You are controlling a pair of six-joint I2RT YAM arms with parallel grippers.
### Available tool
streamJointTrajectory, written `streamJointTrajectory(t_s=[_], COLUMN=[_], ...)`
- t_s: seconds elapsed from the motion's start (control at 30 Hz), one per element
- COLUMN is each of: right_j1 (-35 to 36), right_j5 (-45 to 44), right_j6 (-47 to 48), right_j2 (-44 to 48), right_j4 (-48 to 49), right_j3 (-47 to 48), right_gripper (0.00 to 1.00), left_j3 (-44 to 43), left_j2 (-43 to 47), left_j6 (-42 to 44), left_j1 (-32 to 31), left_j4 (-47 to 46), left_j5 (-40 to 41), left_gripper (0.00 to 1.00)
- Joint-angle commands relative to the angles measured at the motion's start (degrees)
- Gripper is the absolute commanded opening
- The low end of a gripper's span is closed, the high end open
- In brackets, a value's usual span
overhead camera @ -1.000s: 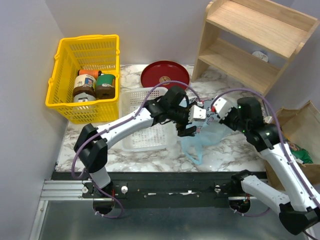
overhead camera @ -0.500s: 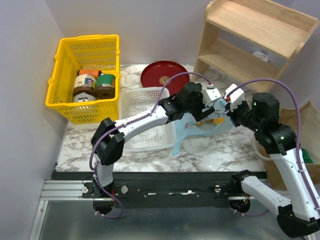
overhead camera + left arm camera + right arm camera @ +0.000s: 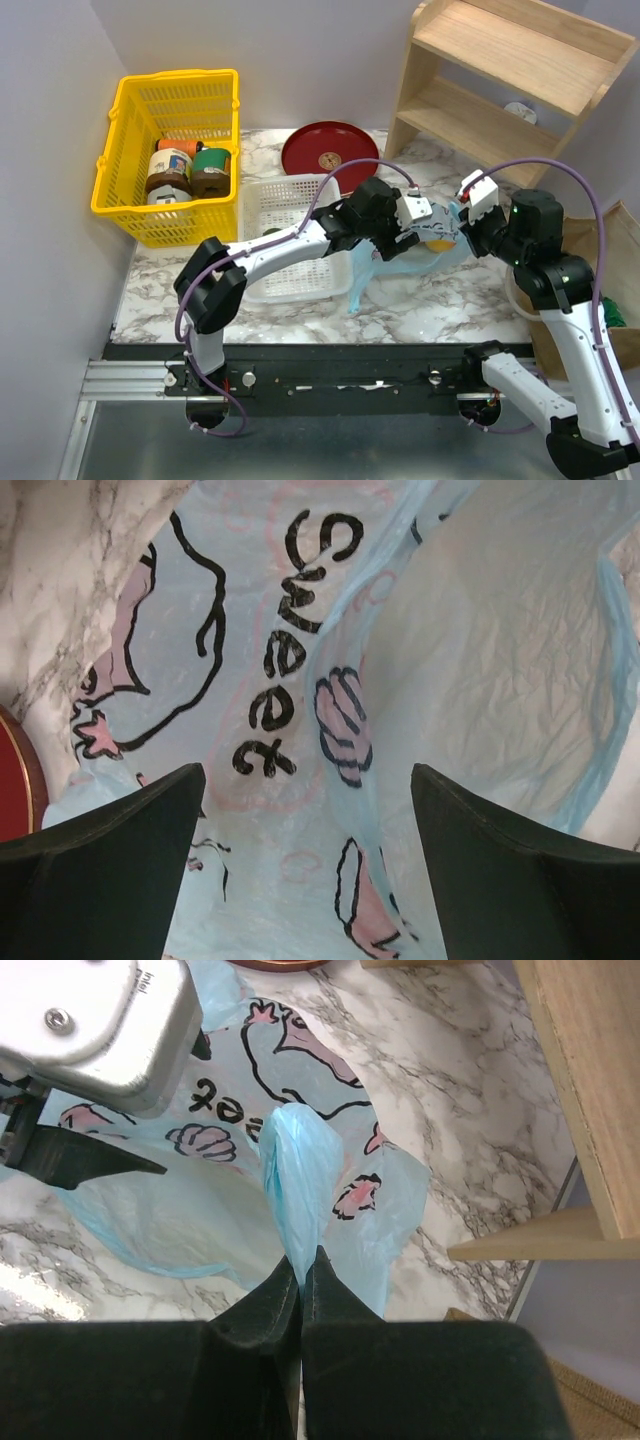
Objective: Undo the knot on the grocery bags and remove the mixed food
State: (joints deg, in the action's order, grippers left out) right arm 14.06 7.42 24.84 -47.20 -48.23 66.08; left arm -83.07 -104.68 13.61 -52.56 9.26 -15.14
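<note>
Left of the plastic bag (image 3: 480,660) a tray (image 3: 265,205), further left a basket (image 3: 165,225) holding jars (image 3: 210,170), behind a plate (image 3: 330,148), right a shelf (image 3: 500,110).

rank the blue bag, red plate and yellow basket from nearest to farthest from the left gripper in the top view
1. blue bag: at the left gripper, centre
2. red plate: back, middle
3. yellow basket: far back left

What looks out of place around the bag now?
Nothing visibly spilled or torn. The blue bag is just bunched where the right claw pinches a twisted strip; the left claw hangs open over its print.
</note>
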Motion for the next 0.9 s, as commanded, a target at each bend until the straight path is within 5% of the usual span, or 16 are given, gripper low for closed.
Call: streamJointTrajectory(t_s=[0.0, 0.1, 0.13, 0.2, 0.4, 0.47, 0.5, 0.6, 0.77, 0.87], right_j1=[-0.62, -0.62, -0.79, -0.88, -5.71, -5.72, -5.72, -5.72, -5.37, -2.47], right_j5=[-0.03, -2.93, -4.59, -6.79, -21.64, -20.71, -18.17, -1.5, 22.7, 27.82], right_j6=[-1.2, -0.85, -0.15, 0.56, -0.49, -0.93, -0.67, 1.69, 6.09, 10.47], right_j2=[1.14, 2.19, 2.46, 3.34, 5.63, 4.58, 3.96, 0.71, 0.09, -1.13], right_j4=[-2.83, -3.36, -3.45, -2.93, 5.68, 5.17, 4.29, -0.98, -2.75, -4.84], right_j3=[0.19, -0.77, -1.22, -2.62, -11.15, -7.58, -4.85, 5.87, 12.4, 11.7], right_gripper=[0.08, 0.08, 0.07, 0.05, 0.01, 0.18, 0.42, 0.6, 0.66, 0.52], left_j3=[-2.01, -2.18, -2.45, -3.15, -8.33, -10.27, -10.62, -11.06, -8.87, -7.81], left_j2=[-3.94, -4.04, -3.86, -3.34, -1.32, -1.05, -0.7, -1.31, -1.66, -2.19], left_j6=[3.17, 5.55, 5.47, 4.77, -4.62, -7.71, -8.15, -12.01, -20.96, -24.58], left_j1=[-0.53, 0.17, 0.43, 1.23, 5.35, 5.62, 5.71, 5.71, 6.15, 6.85], left_j4=[-1.34, -1.26, -0.56, 0.49, 1.21, 0.68, 0.5, -0.38, -5.28, -8.19], left_j5=[5.73, 3.2, 1.7, -0.06, -13.58, -19.11, -20.62, -24.93, -29.07, -31.35], left_gripper=[0.83, 0.46, 0.18, 0.0, 0.0, 0.0, 0.0, 0.0, 0.0, 0.0])
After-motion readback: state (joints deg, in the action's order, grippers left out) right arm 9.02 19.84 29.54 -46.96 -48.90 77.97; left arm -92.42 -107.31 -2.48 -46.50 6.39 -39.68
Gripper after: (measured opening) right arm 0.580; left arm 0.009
